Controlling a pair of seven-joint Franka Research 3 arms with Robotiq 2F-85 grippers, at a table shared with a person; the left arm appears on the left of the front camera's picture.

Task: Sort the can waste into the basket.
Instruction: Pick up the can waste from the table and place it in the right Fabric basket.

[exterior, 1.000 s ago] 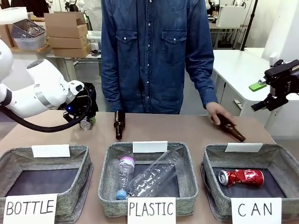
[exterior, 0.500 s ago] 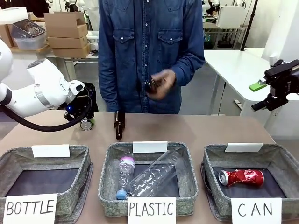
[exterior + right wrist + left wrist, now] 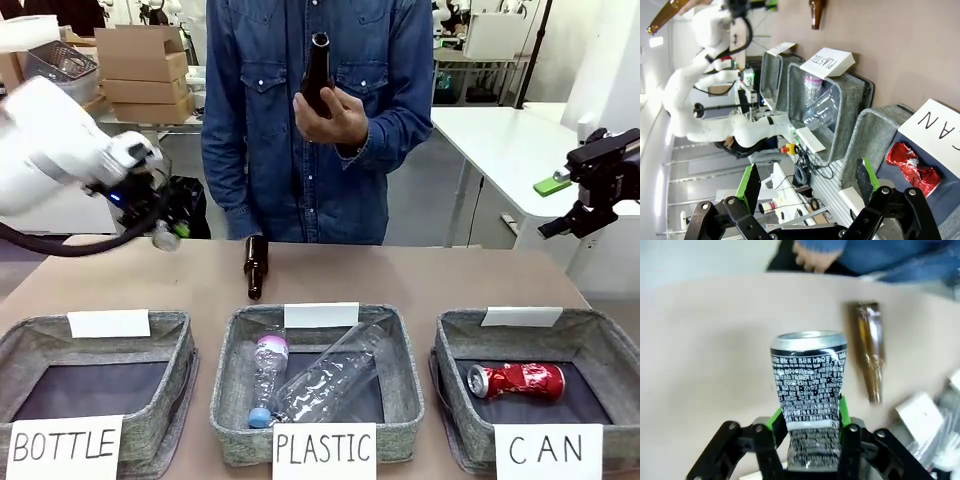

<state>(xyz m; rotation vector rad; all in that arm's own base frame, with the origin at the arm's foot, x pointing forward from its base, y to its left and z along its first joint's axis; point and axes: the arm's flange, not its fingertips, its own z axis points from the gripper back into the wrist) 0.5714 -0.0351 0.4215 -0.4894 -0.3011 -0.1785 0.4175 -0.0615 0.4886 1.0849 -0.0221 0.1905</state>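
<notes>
My left gripper (image 3: pixel 160 228) is shut on a dark can (image 3: pixel 166 238) with a silver end, and holds it in the air above the table's far left. In the left wrist view the can (image 3: pixel 809 390) is black with white print, pinched between the green pads of the gripper (image 3: pixel 809 425). A crushed red can (image 3: pixel 517 380) lies on the dark floor of the grey basket (image 3: pixel 455 345) signed "CAN" at the front right. My right gripper (image 3: pixel 598 190) hangs open and empty high at the far right. Its wrist view looks down past its open jaws (image 3: pixel 807 186) at the basket (image 3: pixel 875 135) and the red can (image 3: pixel 910 167).
A person at the far side holds a brown bottle (image 3: pixel 317 75) upright at chest height. Another brown bottle (image 3: pixel 255 267) lies on the table behind the "PLASTIC" basket (image 3: pixel 228 370), which holds clear plastic bottles. The "BOTTLE" basket (image 3: pixel 20 345) stands at the front left.
My left arm has lifted the dark can off the table, up and a little left. The person picked a brown bottle up from the right and raised it to the chest.
</notes>
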